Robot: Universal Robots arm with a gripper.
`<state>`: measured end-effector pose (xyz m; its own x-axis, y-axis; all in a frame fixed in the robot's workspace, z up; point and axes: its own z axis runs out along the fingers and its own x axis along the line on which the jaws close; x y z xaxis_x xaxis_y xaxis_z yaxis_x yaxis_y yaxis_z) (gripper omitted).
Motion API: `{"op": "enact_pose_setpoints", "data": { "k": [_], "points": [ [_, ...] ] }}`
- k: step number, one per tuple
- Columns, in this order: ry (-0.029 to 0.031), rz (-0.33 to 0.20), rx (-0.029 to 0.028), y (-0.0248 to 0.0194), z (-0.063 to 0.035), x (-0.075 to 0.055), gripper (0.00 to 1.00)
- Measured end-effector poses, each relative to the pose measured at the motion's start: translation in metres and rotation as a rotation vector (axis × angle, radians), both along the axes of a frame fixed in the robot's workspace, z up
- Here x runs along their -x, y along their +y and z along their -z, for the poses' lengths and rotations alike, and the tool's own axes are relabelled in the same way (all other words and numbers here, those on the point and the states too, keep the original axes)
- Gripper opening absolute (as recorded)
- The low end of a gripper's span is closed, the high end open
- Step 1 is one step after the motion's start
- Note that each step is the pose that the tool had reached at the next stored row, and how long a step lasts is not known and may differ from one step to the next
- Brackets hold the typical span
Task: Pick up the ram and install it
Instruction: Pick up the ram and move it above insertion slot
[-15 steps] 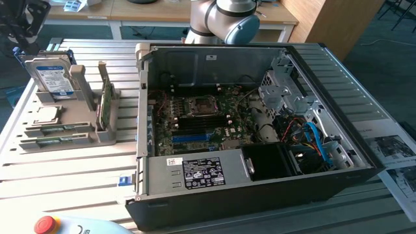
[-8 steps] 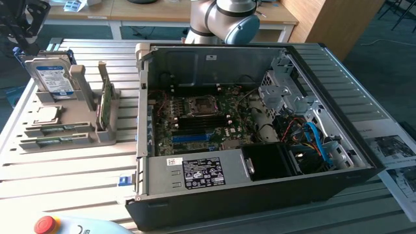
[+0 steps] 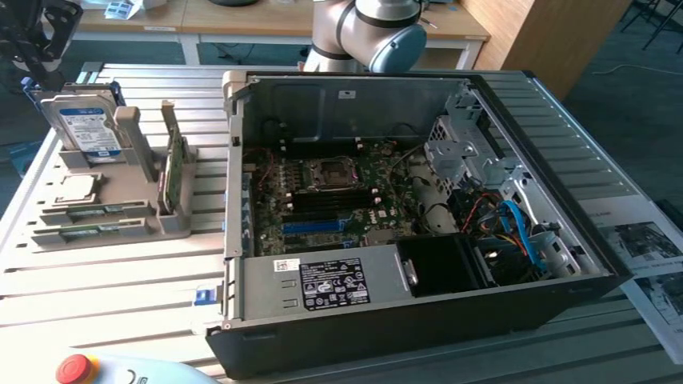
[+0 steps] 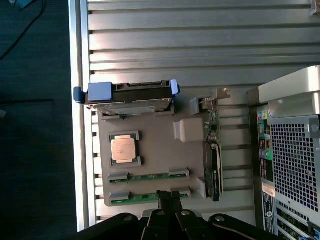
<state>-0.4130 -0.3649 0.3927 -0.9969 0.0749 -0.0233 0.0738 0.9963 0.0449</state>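
Approach stage: ram not yet picked.
My claw [image 4: 169, 196] hangs closed and empty above the tray [image 4: 155, 145]; the ram [image 4: 142, 198] stands on edge beneath its tips. Grasping calls for parting it, I judge.

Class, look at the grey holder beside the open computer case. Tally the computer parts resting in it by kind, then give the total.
Hard drive: 1
Processor chip: 1
Ram sticks: 2
Upright card: 1
Total: 5
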Motion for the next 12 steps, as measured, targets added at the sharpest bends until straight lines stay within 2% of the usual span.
{"op": "enact_pose_setpoints", "data": {
  "k": [6,12],
  "points": [
    [0.0001,-0.019,0.0,0.0,0.0,0.0,0.1],
    [0.0001,-0.083,0.0,0.0,0.0,0.0,0.1]
  ]
}}
